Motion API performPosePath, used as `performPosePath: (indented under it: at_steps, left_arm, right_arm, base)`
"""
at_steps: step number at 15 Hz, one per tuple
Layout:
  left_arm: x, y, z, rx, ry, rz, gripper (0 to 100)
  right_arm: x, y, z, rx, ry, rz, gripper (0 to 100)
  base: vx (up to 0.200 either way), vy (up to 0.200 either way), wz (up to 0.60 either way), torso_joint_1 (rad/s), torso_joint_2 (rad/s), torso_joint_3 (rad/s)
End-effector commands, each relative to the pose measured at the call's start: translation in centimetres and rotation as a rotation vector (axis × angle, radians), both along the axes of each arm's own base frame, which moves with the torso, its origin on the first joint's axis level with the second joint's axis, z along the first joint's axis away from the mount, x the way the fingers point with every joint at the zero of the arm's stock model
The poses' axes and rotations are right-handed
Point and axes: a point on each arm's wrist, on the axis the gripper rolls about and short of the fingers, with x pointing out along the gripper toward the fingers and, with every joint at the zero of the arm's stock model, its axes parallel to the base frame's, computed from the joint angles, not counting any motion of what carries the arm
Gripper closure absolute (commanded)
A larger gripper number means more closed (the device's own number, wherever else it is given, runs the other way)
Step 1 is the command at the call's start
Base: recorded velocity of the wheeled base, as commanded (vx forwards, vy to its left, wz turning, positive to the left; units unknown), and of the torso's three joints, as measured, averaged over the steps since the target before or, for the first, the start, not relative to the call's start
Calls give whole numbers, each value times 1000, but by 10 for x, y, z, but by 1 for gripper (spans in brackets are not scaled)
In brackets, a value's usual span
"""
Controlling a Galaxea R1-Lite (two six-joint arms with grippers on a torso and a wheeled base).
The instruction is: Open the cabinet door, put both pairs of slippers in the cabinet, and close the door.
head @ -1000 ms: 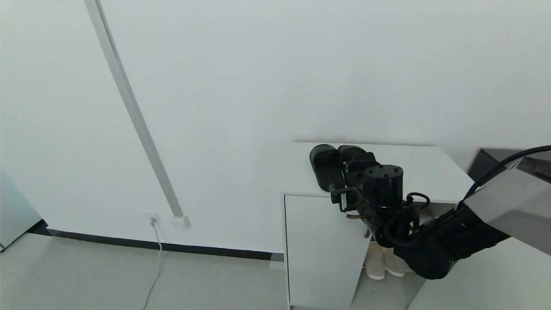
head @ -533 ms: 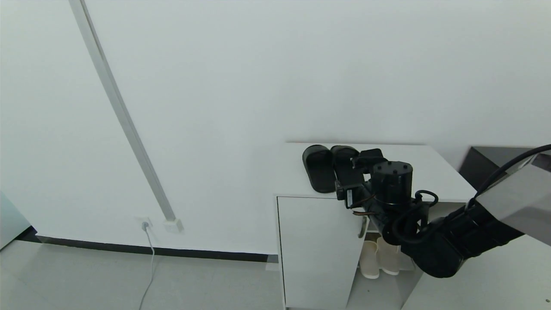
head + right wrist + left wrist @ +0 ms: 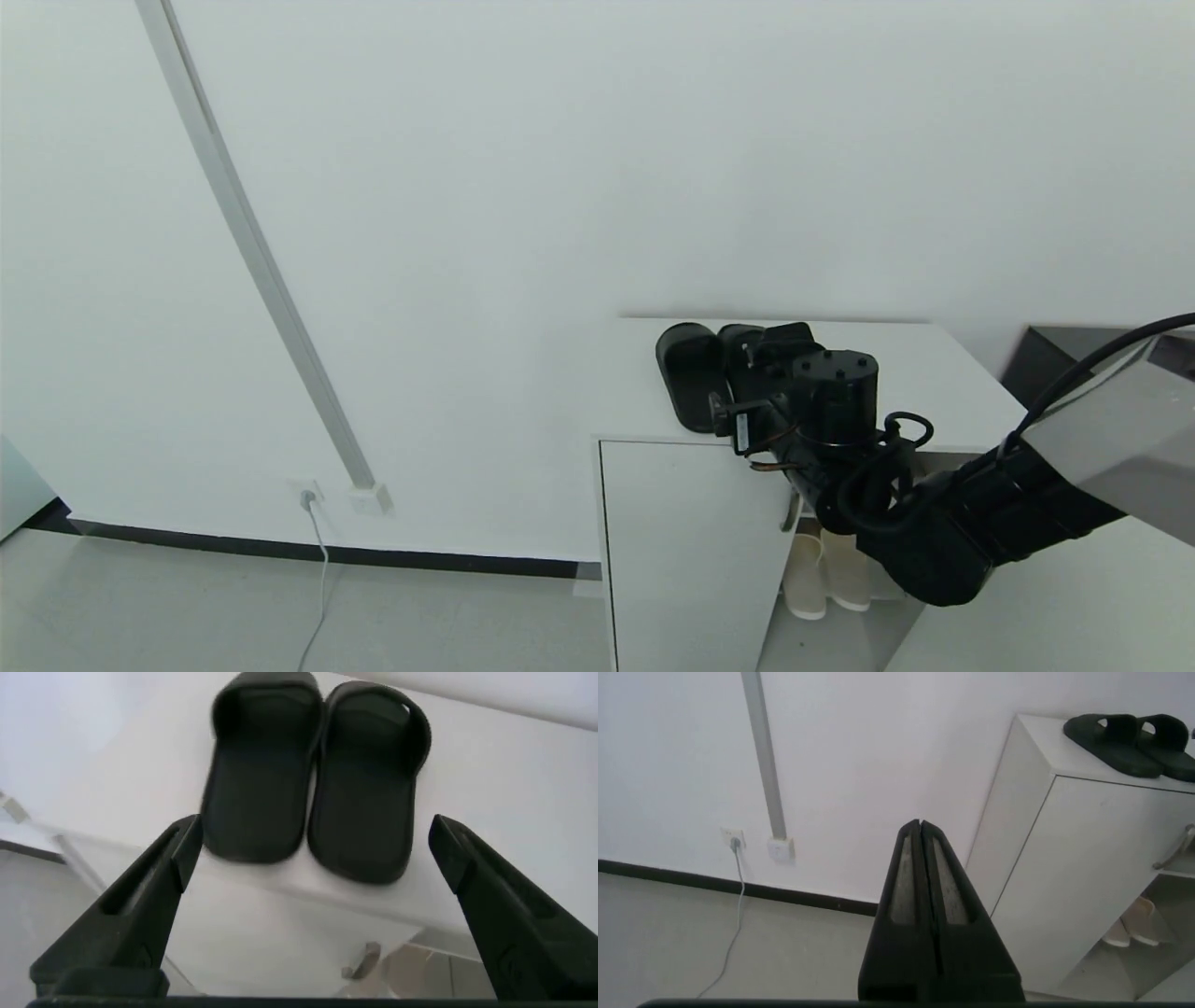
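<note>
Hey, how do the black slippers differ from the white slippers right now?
Colour: the black slippers are dark, the white slippers pale cream.
Place: the black slippers lie on top of the cabinet; the white slippers sit inside it, low down.
Attention: the open right gripper faces the black slippers, while no gripper is at the white slippers.
Shared: each pair sits side by side.
</note>
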Motion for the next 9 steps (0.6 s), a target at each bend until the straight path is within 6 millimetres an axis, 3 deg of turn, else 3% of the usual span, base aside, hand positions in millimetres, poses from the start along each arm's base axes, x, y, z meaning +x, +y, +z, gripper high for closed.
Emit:
performPosePath:
  at_steps: [1,5,9]
  left_arm:
    - [0,0,0,0,-1,1,100]
    - [0,0,0,-2,1,1,100]
    - [0,0,0,-3,1,3,100]
  right_arm:
    - [2,2,-4,-3,9,0,0]
    - [10,8,-23,42,91,-20,0]
    - [34,20,-46,66,102,-37,0]
  base:
    - [200,0,0,12,7,-2]
    - [200,0,0,8,2,-1]
    - [0,0,0,0,0,0]
